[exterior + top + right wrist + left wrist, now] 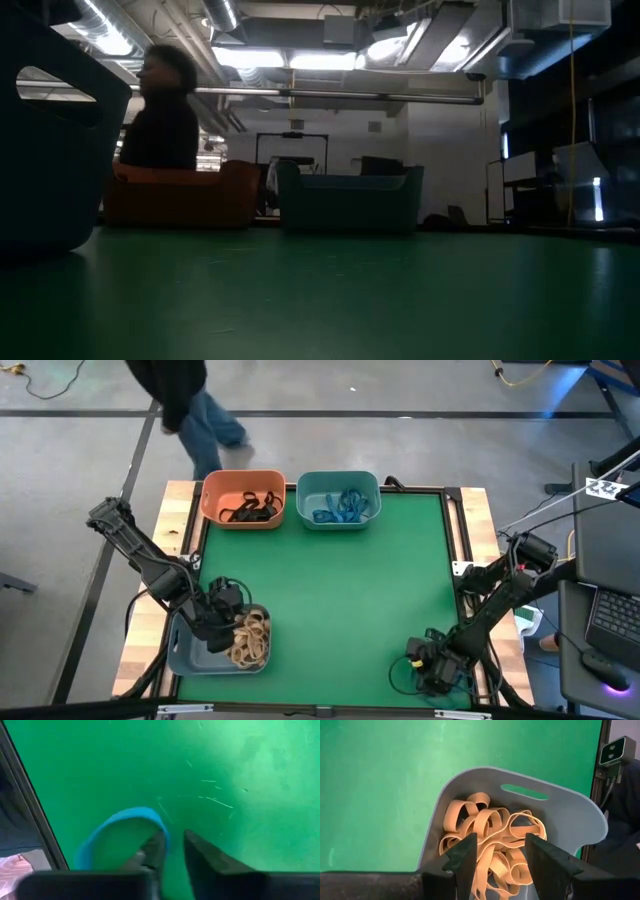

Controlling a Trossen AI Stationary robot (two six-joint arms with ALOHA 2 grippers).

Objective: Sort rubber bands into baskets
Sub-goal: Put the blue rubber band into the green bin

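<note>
The left gripper (499,862) hung with jaws spread over the grey-blue basket (185,652) at the counter's (350,600) near-left corner, above its heap of tan rubber bands (490,840). The right gripper (172,850), low at the near-right corner, stood with jaws narrowly apart beside 1 blue band (117,832) on the green surface; whether it pinched the band could not be told. The orange basket (243,499) held black bands (252,507), the teal basket (339,499) blue ones (340,508). A person (190,405) stood beyond the far edge.
</note>
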